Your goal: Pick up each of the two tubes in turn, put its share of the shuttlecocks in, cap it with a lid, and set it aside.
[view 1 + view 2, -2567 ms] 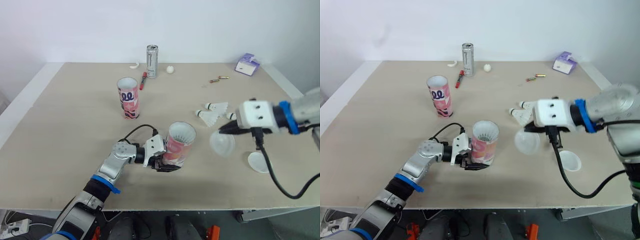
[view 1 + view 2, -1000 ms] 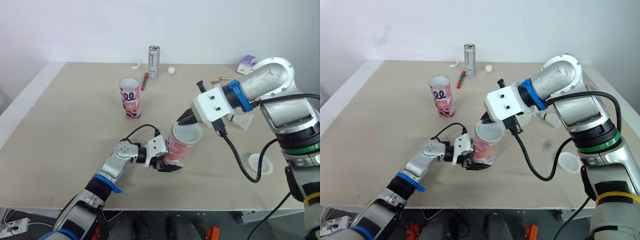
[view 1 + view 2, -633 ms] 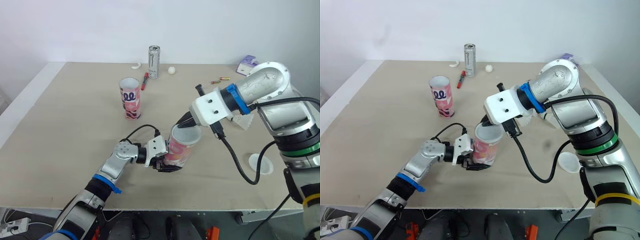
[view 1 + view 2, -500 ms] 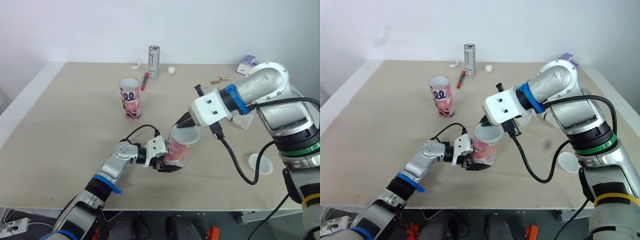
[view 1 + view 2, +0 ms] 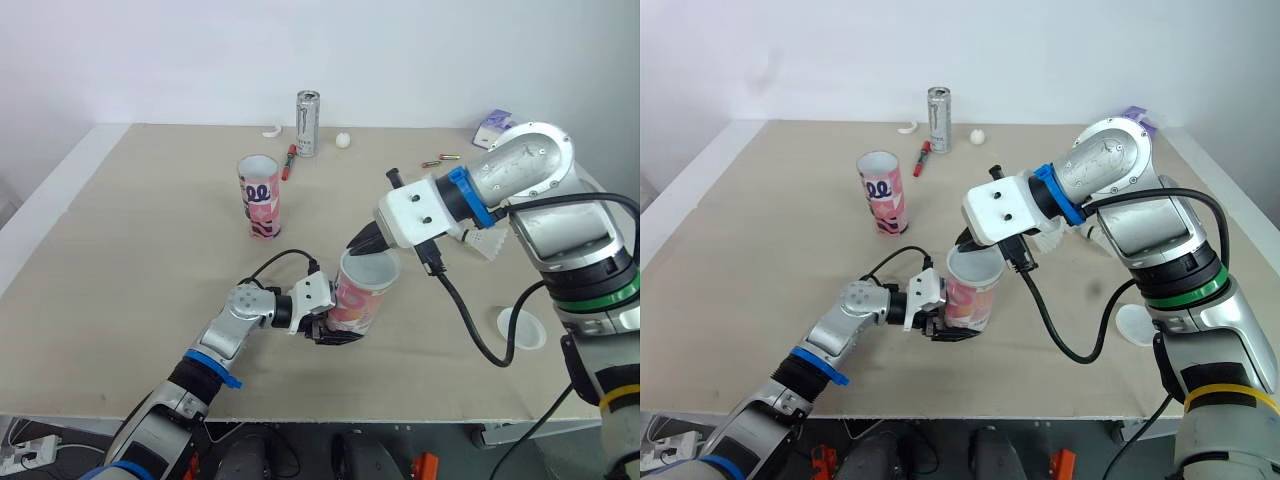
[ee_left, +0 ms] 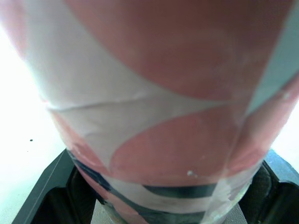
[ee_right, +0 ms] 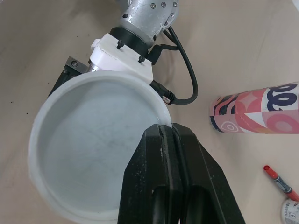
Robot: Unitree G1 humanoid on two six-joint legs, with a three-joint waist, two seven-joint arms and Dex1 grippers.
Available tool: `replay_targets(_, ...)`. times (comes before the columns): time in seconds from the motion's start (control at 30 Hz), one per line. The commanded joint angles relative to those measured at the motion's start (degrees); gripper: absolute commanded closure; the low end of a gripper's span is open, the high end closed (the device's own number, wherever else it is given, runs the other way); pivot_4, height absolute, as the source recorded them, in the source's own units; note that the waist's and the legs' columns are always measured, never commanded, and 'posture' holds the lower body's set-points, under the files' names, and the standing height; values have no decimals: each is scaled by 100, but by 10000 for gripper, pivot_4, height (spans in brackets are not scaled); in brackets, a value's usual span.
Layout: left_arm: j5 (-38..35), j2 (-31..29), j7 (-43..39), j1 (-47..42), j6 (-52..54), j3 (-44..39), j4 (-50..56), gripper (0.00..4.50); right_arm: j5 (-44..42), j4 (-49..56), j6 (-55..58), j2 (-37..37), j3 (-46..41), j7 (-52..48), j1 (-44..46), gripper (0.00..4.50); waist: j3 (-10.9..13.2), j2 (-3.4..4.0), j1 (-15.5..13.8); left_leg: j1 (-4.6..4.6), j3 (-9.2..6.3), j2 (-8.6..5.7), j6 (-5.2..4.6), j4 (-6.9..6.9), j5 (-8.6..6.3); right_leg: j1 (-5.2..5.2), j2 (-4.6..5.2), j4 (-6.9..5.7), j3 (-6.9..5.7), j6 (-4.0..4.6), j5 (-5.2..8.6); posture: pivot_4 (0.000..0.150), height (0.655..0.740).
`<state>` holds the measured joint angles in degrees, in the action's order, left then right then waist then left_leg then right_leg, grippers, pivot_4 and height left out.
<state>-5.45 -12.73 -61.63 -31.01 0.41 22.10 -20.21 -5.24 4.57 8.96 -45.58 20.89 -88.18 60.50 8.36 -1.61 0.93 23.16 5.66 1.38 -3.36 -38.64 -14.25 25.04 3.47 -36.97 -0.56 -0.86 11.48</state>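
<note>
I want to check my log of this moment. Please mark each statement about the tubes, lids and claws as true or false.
1. The left claw grips the near tube. True.
2. The right claw is empty. False: it pinches a lid at the near tube's mouth.
3. The far tube is capped. False: its mouth is open.
4. A spare lid lies on the table. True.
5. The can lies on its side. False: it stands upright.
</note>
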Motion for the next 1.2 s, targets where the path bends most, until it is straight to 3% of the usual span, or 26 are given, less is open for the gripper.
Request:
replay_targets(0.03, 386, -166, 63, 192, 322, 240, -384, 9997, -72, 55, -39, -1, -232, 37, 105, 43303, 0, 0, 0, 0, 0, 0, 0, 0, 0, 0, 0, 0, 0, -1, 0, 1500, 7400)
replay_targets(0.47, 381, -185, 64, 216, 391, 240, -346, 9997, -39, -105, -222, 30, -227, 129, 120, 43303, 0, 0, 0, 1, 0, 5, 0, 0, 0, 2, 0, 1, -7, -3, 2, 1500, 7400)
replay_targets(0.57, 383, -186, 64, 219, 394, 244, -344, 9997, -69, -64, -120, -7, -228, 94, 89, 34985, 1, -1, -1, 1, -1, 5, 0, 1, 0, 2, 0, 1, -8, -3, 3, 1500, 7400)
replay_targets(0.67, 382, -191, 57, 218, 397, 244, -349, 9997, -129, -7, -74, 33, -308, 193, 71, 23049, 1, -1, -2, 3, -1, 5, 1, 3, 0, 4, 2, 3, -9, -2, 3, 1500, 7400)
replay_targets(0.83, 389, -196, 52, 209, 391, 249, -364, 9997, -374, 100, 311, -51, -553, 233, 79, 23049, 2, -1, -4, 5, -1, 5, 2, 5, -1, 5, 6, 6, -13, 1, 2, 1500, 7400)
replay_targets(1.0, 392, -206, 54, 211, 396, 253, -359, 9997, -1008, 89, 1416, -200, -1215, 507, 124, 23049, 3, -3, -13, 7, -2, 5, 2, 6, -1, 5, 36, 8, -33, 10, -3, 1500, 7400)
replay_targets(1.2, 396, -221, 62, 208, 365, 241, -366, 9997, -1885, 487, 2876, -490, -1950, 864, -192, 23049, 3, -2, -86, 10, -3, 9, 5, 9, -3, 5, 149, 14, -202, 24, -12, 1500, 7400)
